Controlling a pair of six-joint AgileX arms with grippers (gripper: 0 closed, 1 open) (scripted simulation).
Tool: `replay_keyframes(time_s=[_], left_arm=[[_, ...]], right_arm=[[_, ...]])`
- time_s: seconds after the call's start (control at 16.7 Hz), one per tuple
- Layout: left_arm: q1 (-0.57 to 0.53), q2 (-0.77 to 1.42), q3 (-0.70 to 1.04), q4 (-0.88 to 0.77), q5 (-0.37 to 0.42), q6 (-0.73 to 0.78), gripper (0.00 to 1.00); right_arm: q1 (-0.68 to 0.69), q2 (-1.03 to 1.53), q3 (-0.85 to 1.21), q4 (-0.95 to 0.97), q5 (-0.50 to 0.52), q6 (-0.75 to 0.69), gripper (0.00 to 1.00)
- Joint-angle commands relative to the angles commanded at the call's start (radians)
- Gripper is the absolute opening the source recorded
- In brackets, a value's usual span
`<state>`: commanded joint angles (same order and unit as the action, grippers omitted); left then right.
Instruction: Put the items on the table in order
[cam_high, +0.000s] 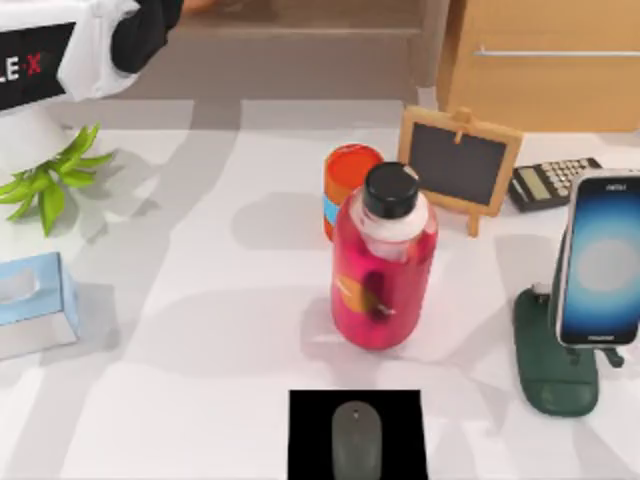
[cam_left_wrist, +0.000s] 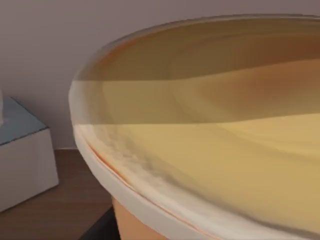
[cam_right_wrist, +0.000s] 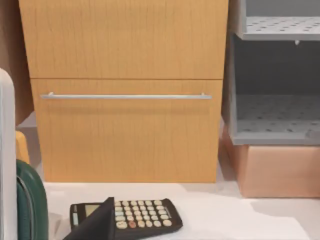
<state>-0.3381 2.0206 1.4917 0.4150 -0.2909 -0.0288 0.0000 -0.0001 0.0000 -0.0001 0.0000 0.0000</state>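
Note:
The table (cam_high: 200, 330) is a wide white top. A small grey mouse (cam_high: 357, 440) lies on a black pad at the front middle. A smartphone (cam_high: 601, 262) with a pale blue screen stands upright in a dark green holder (cam_high: 553, 372) at the right. The orange tan-lidded cup (cam_high: 350, 172) stands at the back middle, right behind a red bottle. The light blue tissue box (cam_high: 35, 302) rests at the left edge. Very close in the left wrist view are another round orange thing with a pale rim and another box, on the wooden shelf behind the table. Part of my left arm (cam_high: 70, 45) sits at the back left corner.
A red bottle (cam_high: 385, 270) with a black cap stands mid-table. A small chalkboard easel (cam_high: 460, 165) and a calculator (cam_high: 550, 183) are at the back right, a green plant (cam_high: 55, 180) at the back left. A wooden drawer cabinet (cam_right_wrist: 125, 90) and grey shelves (cam_right_wrist: 275, 100) stand behind the table.

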Motion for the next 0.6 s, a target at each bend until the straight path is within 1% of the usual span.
replay_keyframes(time_s=[0.24,0.3,0.6], left_arm=[[0.0,0.0,0.0,0.0,0.0,0.0,0.98],[0.0,0.0,0.0,0.0,0.0,0.0,1.0],[0.0,0.0,0.0,0.0,0.0,0.0,1.0]], right_arm=[[0.0,0.0,0.0,0.0,0.0,0.0,1.0],[0.0,0.0,0.0,0.0,0.0,0.0,1.0],[0.0,0.0,0.0,0.0,0.0,0.0,1.0]])
